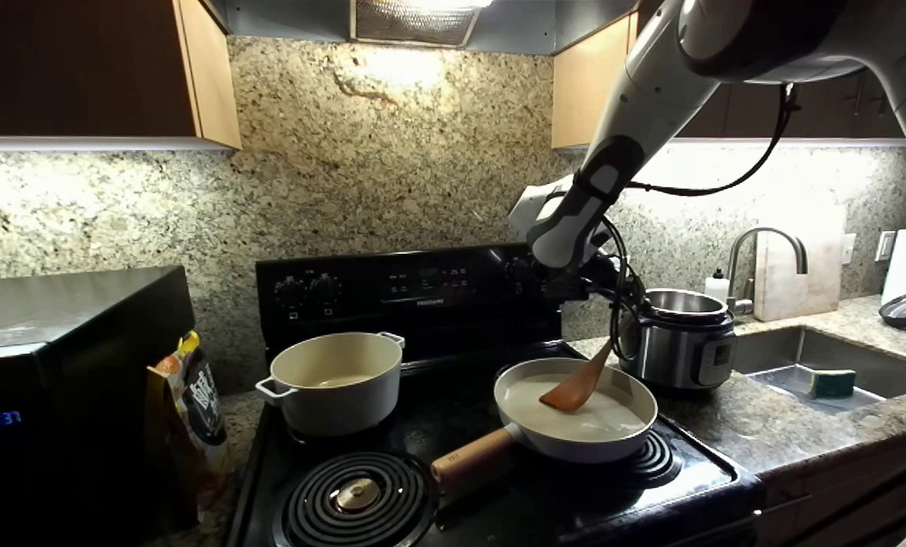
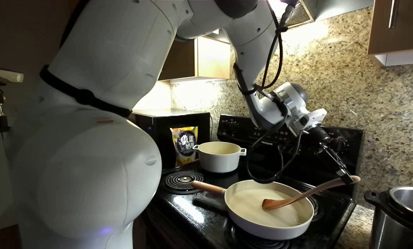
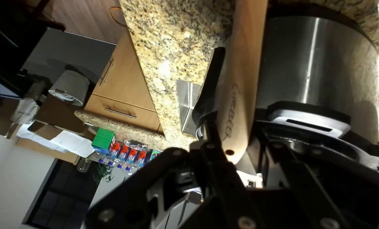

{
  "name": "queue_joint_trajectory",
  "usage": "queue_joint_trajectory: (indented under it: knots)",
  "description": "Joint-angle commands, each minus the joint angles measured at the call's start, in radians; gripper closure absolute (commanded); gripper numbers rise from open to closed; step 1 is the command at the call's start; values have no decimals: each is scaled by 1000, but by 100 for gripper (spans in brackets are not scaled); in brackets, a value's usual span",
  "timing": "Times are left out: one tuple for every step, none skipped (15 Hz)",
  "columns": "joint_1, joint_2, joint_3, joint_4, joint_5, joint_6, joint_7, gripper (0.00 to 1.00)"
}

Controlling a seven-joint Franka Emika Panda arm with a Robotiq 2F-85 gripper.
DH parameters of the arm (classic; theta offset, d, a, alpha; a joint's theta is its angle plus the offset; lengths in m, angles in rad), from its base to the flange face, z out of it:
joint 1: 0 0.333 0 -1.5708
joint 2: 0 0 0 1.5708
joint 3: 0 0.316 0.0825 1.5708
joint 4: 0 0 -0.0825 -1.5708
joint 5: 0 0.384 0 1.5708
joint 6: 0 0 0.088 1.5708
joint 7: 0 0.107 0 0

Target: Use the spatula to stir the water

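The tan wooden spatula (image 1: 578, 386) leans with its reddish, wet-looking blade in the pale water (image 1: 608, 418) of the cream frying pan (image 1: 585, 452). In an exterior view the spatula (image 2: 310, 193) slants up from the water (image 2: 246, 204) over the rim of the pan (image 2: 272, 232) opposite its wooden handle. My gripper (image 2: 344, 175) is shut on the spatula near the handle's end, beyond the pan's rim. In the wrist view the handle (image 3: 240, 73) lies between the fingers of the gripper (image 3: 237, 136); the blade is out of that view.
A steel pressure cooker (image 1: 677, 357) stands close beside the stove; it fills much of the wrist view (image 3: 291, 63). A cream two-handled pot (image 1: 339, 406) stands at the back of the stove. A snack bag (image 1: 194, 403) leans by the microwave (image 1: 65, 425). A sink (image 1: 794, 357) lies beyond the cooker.
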Motion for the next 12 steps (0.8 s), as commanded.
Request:
queue_joint_trajectory:
  knots:
    - [-43,-4,-9,-2,62,9,-60,89]
    - [-48,2,-11,-3,79,8,-65,89]
    - [-52,3,-12,-8,92,6,-68,89]
    - [-54,-4,-12,-23,112,10,-68,89]
    - [-56,-6,-12,-32,127,15,-67,89]
    - [-54,-8,-13,-44,144,19,-56,89]
    - [-50,-11,-13,-54,161,17,-50,89]
    - [-45,-16,-12,-66,171,22,-49,89]
    - [-39,-13,-12,-67,181,20,-47,89]
    - [-31,-8,-11,-65,187,16,-47,89]
    - [-26,-7,-10,-64,189,15,-49,89]
    - [-22,-1,-8,-55,191,11,-58,89]
